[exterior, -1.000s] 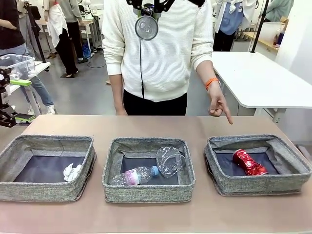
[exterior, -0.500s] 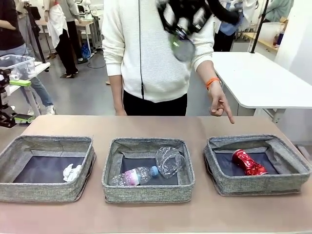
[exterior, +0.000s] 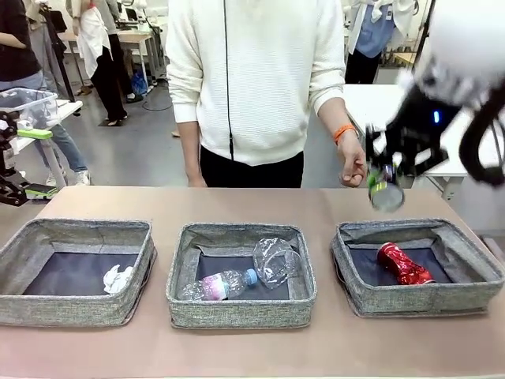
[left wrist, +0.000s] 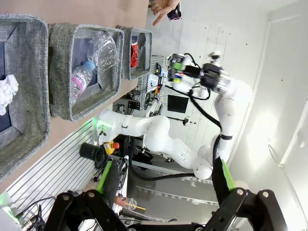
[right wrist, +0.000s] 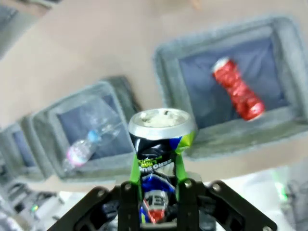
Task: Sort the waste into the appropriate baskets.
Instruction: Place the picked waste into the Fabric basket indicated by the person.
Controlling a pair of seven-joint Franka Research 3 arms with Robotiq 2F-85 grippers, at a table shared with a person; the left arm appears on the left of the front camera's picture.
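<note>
1. Our right gripper [right wrist: 158, 192] clamps the crushed dark-blue can [right wrist: 160, 144], above the right grey woven fabric basket [exterior: 418, 298] holding the crushed red can [exterior: 403, 264].
2. Our left gripper [left wrist: 166, 192] hangs wide open, empty.

A plain brown table [exterior: 252, 204] carries three grey woven baskets set in a row along its near side, each apart from the next. The right basket [exterior: 473, 296] lies just below the person's hand [exterior: 353, 168], which hangs over the table's far edge. The middle basket [exterior: 183, 298] sits lower and further left of that hand, and the left basket [exterior: 47, 312] is well apart from it, towards the table's left end.
</note>
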